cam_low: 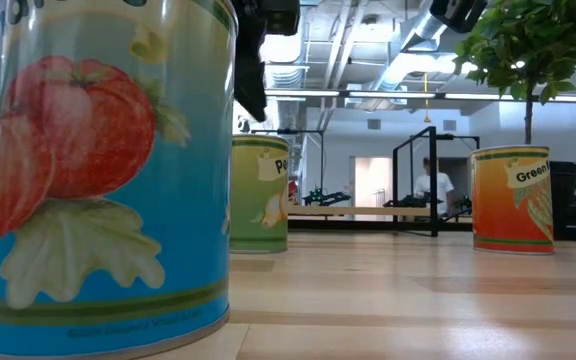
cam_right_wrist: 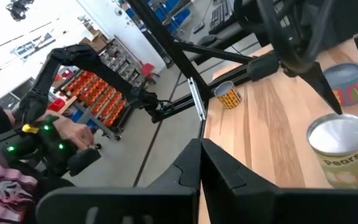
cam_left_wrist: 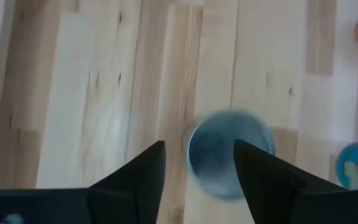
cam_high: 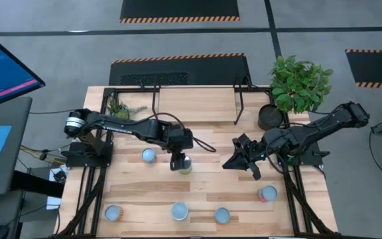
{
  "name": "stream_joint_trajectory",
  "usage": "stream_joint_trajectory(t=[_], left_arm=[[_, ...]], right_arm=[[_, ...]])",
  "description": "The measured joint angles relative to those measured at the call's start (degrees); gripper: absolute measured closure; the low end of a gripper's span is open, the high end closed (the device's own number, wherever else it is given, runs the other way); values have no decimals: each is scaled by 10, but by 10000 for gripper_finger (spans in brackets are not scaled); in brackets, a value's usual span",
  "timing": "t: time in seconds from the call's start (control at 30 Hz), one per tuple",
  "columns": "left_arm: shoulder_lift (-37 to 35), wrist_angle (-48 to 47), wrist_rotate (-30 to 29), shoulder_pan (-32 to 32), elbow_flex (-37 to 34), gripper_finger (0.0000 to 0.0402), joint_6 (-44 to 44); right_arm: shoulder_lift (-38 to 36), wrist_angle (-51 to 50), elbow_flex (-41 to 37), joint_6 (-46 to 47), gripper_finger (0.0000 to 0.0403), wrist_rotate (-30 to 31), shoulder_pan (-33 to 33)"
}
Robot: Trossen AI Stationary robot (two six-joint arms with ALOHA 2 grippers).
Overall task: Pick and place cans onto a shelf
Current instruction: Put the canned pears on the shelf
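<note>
A green-labelled pear can [cam_high: 186, 164] stands upright on the table near its middle. My left gripper [cam_high: 180, 159] hangs open just above it, pointing steeply down. In the left wrist view its fingers [cam_left_wrist: 148, 171] stand on either side of the near part of the can's silver top [cam_left_wrist: 229, 152]. In the low view a fingertip [cam_low: 251, 80] ends a little above the can [cam_low: 260, 195]. My right gripper [cam_high: 234, 161] is shut and hovers level to the can's right, holding nothing. The shelf [cam_high: 197, 99] stands at the table's far edge.
Other cans stand on the table: one [cam_high: 148, 155] left of the pear can, a red one [cam_high: 267, 194] at the right, and three along the near edge [cam_high: 113, 213], [cam_high: 180, 212], [cam_high: 222, 215]. A potted plant [cam_high: 270, 116] stands at the far right.
</note>
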Motion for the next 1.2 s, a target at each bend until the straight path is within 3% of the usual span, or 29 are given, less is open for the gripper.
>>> stream_joint_trajectory(t=[0.53,1.2], left_arm=[[15,-10,-30,-1,-18,221,26],[45,-10,-25,-6,-18,223,-32]], right_arm=[[0,-1,0,0,370,2,0],[0,-20,0,0,370,2,0]])
